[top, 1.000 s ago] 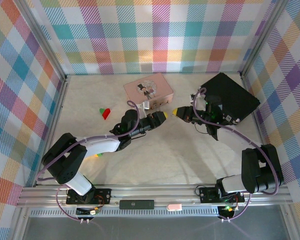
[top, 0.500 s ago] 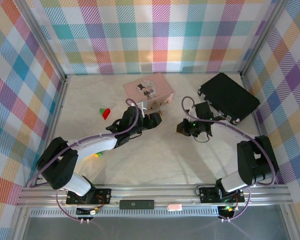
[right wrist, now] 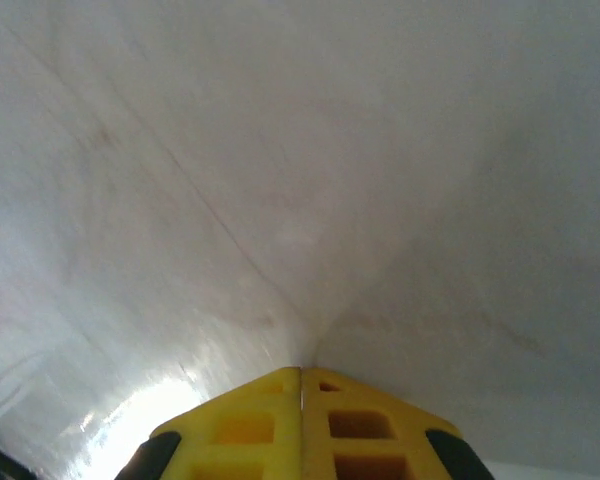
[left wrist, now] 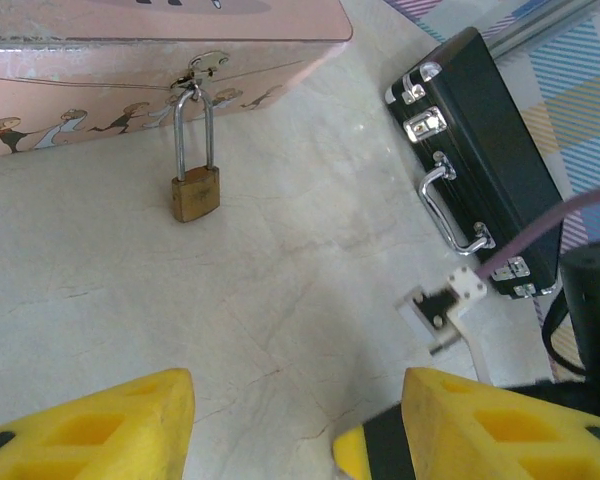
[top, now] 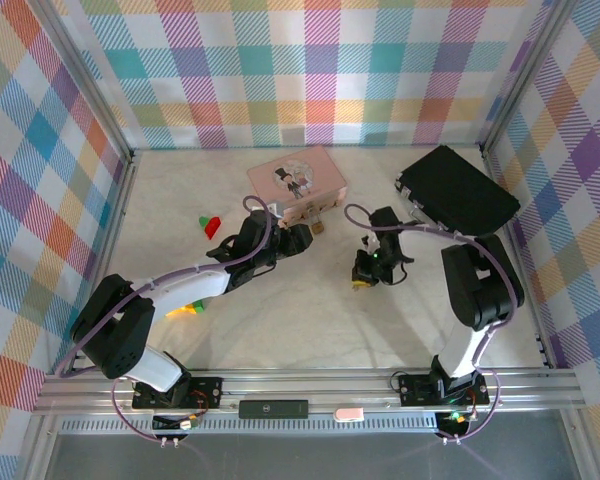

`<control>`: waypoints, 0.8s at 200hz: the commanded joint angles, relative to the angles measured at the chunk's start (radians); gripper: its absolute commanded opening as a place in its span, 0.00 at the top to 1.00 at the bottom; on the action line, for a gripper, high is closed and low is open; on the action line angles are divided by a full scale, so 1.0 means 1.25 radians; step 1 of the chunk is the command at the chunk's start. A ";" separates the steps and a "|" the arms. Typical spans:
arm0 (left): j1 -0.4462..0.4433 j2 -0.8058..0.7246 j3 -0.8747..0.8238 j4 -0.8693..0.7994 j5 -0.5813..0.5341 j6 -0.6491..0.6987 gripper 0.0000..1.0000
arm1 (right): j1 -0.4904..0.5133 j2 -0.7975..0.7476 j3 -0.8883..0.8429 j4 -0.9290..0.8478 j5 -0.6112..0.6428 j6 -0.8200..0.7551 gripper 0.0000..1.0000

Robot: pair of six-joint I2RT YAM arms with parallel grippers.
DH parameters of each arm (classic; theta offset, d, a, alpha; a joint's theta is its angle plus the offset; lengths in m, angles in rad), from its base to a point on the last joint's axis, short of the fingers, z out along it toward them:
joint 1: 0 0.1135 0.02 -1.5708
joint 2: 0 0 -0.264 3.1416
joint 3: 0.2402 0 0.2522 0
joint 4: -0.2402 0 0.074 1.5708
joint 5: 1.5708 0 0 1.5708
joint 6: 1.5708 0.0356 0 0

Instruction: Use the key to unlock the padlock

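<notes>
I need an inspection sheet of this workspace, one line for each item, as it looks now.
surface: pale table, faint veins.
job's things: padlock hangs by its shackle from the pink box clasp; key cannot be made out.
clutter: black case; small red-green piece.
claws: left claw open, facing the padlock; right claw shut, close over the table.
cables: purple cables run along both arms.
surroundings: checked walls.

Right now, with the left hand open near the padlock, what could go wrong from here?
1. The padlock hangs by its shackle from the clasp of the pink box; the open left hand may push it aside instead of gripping it.
2. The right hand is shut, tips down close to the table; I cannot tell whether it holds the key, so it may come up empty.
</notes>
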State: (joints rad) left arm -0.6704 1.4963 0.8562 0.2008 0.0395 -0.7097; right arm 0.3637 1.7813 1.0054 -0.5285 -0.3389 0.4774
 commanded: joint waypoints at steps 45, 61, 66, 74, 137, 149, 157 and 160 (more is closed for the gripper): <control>0.014 -0.053 -0.036 -0.014 -0.022 0.012 0.41 | 0.001 -0.033 0.128 -0.036 0.145 -0.031 0.45; 0.022 -0.065 -0.036 -0.023 -0.032 0.024 0.41 | 0.006 -0.069 0.128 -0.039 0.172 -0.031 0.44; 0.023 -0.068 -0.035 -0.024 -0.036 0.027 0.41 | 0.009 -0.077 0.125 -0.044 0.182 -0.031 0.44; 0.028 -0.074 -0.036 -0.027 -0.040 0.031 0.41 | 0.015 -0.089 0.117 -0.053 0.192 -0.026 0.44; 0.045 -0.085 -0.048 -0.021 -0.040 0.042 0.40 | 0.148 -0.152 0.005 -0.077 0.284 0.157 0.47; 0.046 -0.086 -0.051 -0.022 -0.039 0.041 0.40 | 0.160 -0.154 -0.014 -0.058 0.284 0.184 0.48; 0.048 -0.087 -0.052 -0.024 -0.036 0.042 0.40 | 0.163 -0.153 -0.028 -0.033 0.270 0.192 0.48; 0.048 -0.088 -0.052 -0.024 -0.034 0.042 0.40 | 0.163 -0.151 -0.030 -0.025 0.264 0.193 0.47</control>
State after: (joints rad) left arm -0.6228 1.4120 0.8082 0.1825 -0.0021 -0.6785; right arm 0.5591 1.6146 1.0042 -0.5842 -0.0219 0.6201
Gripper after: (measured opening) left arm 0.596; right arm 0.523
